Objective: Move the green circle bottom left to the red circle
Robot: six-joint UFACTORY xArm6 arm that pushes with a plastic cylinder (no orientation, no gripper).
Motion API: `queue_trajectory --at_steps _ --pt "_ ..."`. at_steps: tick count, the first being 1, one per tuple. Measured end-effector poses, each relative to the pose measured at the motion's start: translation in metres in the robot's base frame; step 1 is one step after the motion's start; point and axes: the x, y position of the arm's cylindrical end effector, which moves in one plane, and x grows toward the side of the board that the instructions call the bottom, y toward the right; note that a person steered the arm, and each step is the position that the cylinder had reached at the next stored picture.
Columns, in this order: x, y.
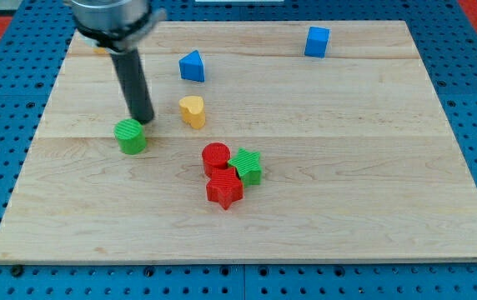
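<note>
Standing just above the green circle (130, 136) in the view, my tip (144, 122) sits at that block's upper right edge, touching it or very nearly so; the rod rises from there toward the view's top left, where the arm's dark body shows at the top edge, left of centre. No end effector with jaws exists on this rig, only the plain rod, so nothing opens or closes and nothing is held. The green circle lies on the left half of the wooden table (372, 208), well to the view's left of the red circle (216, 156) and slightly higher. The red circle touches a green star (247, 165) on its right and a red star (224, 190) below it, the three forming a tight cluster near the table's centre. A yellow heart-shaped block (193, 110) stands between my tip and that cluster, apart from both. A blue triangle (192, 66) sits above the yellow block, and a blue cube (317, 41) rests near the table's top edge toward the right.
</note>
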Motion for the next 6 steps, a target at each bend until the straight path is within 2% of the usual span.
queue_trajectory --at_steps 1,2,3,4,5,6 --pt "0.039 -0.018" --pt "0.066 0.035" --pt "0.071 0.065" --pt "0.073 0.032" --pt "0.029 0.029" --pt "-0.007 0.086"
